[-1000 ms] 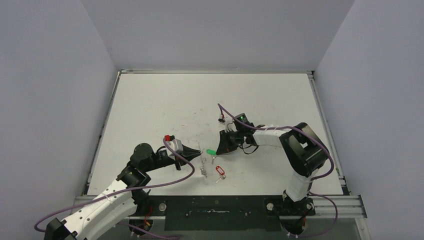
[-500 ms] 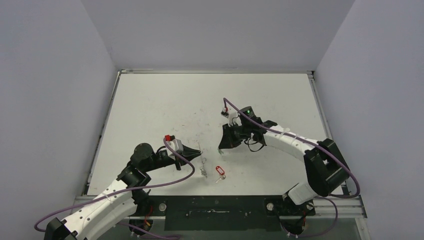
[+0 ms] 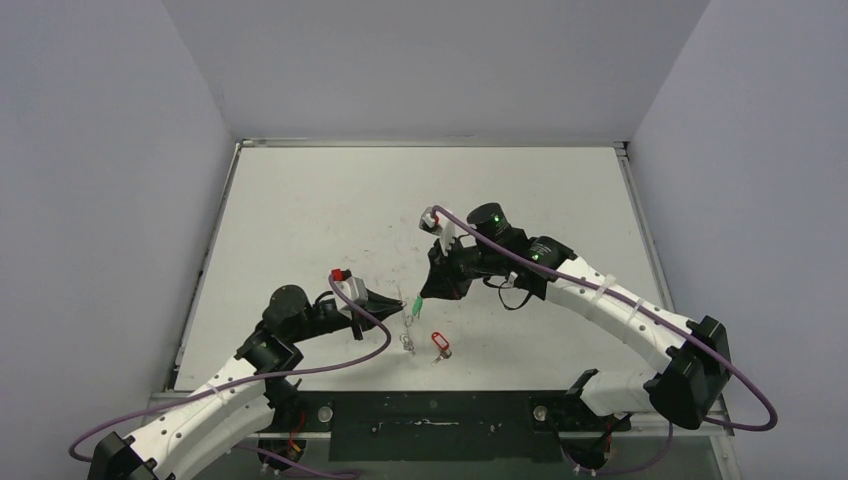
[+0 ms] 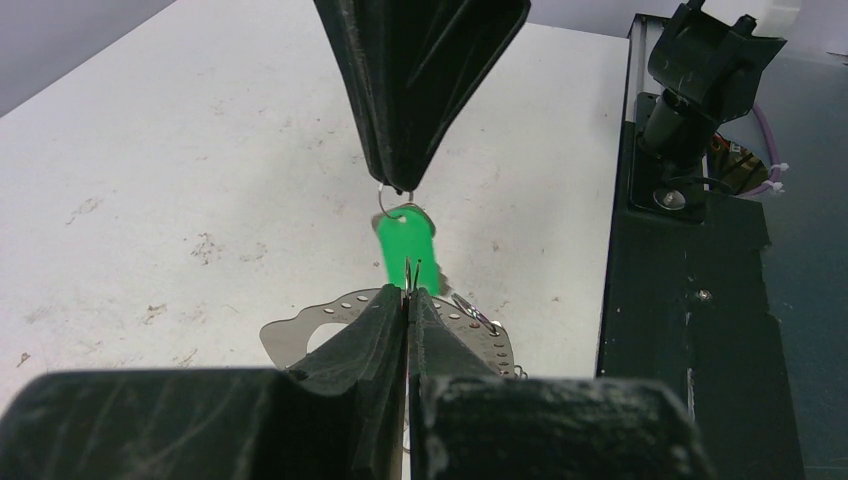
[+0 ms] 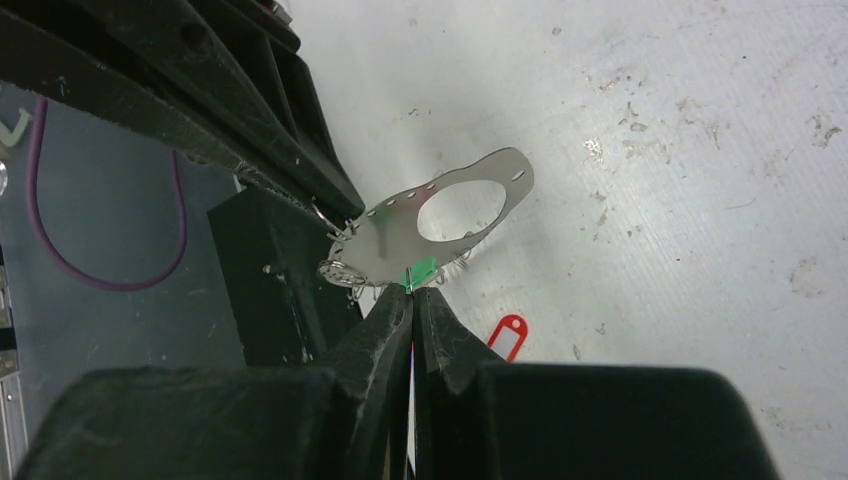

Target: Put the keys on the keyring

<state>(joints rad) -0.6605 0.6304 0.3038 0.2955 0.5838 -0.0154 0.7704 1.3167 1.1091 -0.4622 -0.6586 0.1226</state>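
Numbering two: green key (image 4: 405, 245), red key (image 5: 508, 335)

You get bright, even, diffuse light over the white table (image 3: 300, 200). From above, the arms cast only faint, soft shadows on it around the green tag (image 3: 414, 303). In your left wrist view the green tag is sharp and vivid, while the left tool (image 4: 408, 292) just below it is a dark, blurred mass. In your right wrist view the right tool (image 5: 411, 290) below the tag is equally soft and underlit, and the table beyond the tag is crisp.
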